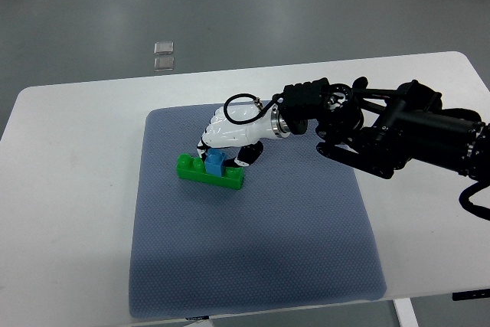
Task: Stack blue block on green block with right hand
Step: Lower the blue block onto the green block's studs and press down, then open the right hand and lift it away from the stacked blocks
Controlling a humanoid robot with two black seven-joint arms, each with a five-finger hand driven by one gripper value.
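Sitting on green block (pixel 210 171), blue block (pixel 215 162), seemingly under hand (pixel 230 139)

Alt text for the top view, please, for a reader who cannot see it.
The robot's right hand reaches in from the right and curls over a blue block sitting on top of a long green block. Both lie on a grey-blue mat covering a white table.

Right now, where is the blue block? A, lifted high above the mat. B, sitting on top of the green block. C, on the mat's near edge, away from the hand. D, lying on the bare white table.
B: the blue block sits on top of the green block on the grey mat, with the right hand just over it.
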